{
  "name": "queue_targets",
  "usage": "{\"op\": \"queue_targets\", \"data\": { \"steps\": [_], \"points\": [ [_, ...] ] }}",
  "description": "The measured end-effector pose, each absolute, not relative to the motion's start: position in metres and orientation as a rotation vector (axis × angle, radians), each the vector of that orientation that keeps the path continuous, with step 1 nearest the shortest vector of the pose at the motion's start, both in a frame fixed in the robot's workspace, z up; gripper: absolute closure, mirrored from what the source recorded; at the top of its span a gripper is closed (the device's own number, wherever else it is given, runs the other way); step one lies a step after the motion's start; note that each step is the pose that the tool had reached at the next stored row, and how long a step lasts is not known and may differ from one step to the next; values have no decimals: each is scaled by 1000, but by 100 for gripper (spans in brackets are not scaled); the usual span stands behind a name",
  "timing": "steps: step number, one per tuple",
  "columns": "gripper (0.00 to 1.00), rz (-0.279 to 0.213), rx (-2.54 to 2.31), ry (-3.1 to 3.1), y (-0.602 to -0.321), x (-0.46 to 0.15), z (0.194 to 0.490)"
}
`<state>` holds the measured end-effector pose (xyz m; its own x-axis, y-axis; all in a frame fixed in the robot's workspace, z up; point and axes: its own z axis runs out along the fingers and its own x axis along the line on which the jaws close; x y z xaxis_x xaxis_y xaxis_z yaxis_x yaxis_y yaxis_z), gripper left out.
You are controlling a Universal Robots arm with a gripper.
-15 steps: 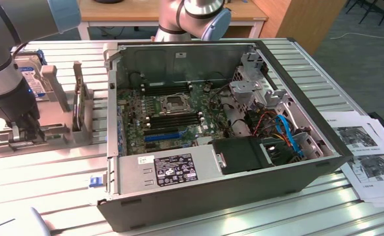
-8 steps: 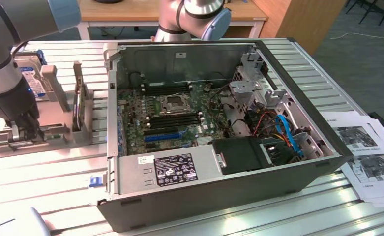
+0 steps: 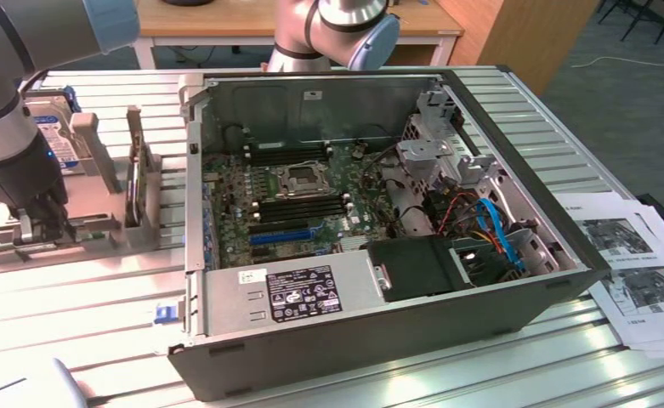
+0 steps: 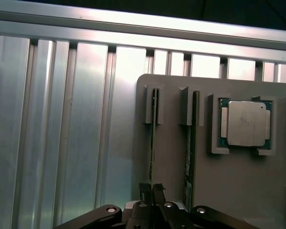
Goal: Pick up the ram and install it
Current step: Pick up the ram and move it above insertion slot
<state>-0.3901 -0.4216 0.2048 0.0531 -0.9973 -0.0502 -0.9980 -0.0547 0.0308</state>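
Wrist view first: the arm's black two-finger gripper (image 4: 151, 191) was pinched together on the top edge of the ram (image 4: 154, 136), a thin green circuit-board stick. It stood on edge in a narrow slot of the grey plastic holder block (image 4: 171, 162). Makes sense to me, the slot props the stick upright so the fingers (image 4: 144, 190) can squeeze its flat faces. As far as I could tell the ram sat down in its slot, not lifted out.

The holder's neighbouring slot had a second green memory stick (image 4: 190, 152) parked the same way, just beside the ram and not touching it. Beyond that, a square recess in the holder kept a silver-lidded processor chip (image 4: 246, 123) lying flat. The holder itself rested on the ribbed aluminium table (image 4: 62, 143).

Exterior view: the gripper pointed straight down into the holder. A silver hard drive with a blue label (image 3: 50, 136) stood upright at the holder's end away from the gripper.

To the exterior view's right of the holder lay the open dark grey computer case (image 3: 559, 255), on its side. My guess is that's so the green motherboard (image 3: 354, 212) faces up for loading from above. Inside were dark memory slots (image 3: 309, 206), a blue plastic slot (image 3: 280, 235) and blue and orange cables (image 3: 496, 229)
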Motion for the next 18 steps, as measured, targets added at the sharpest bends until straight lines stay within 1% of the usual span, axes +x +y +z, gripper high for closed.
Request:
{"op": "queue_targets", "data": {
  "steps": [18],
  "points": [
    [88,96,-2273,2154,-422,-389,213]
  ]
}}
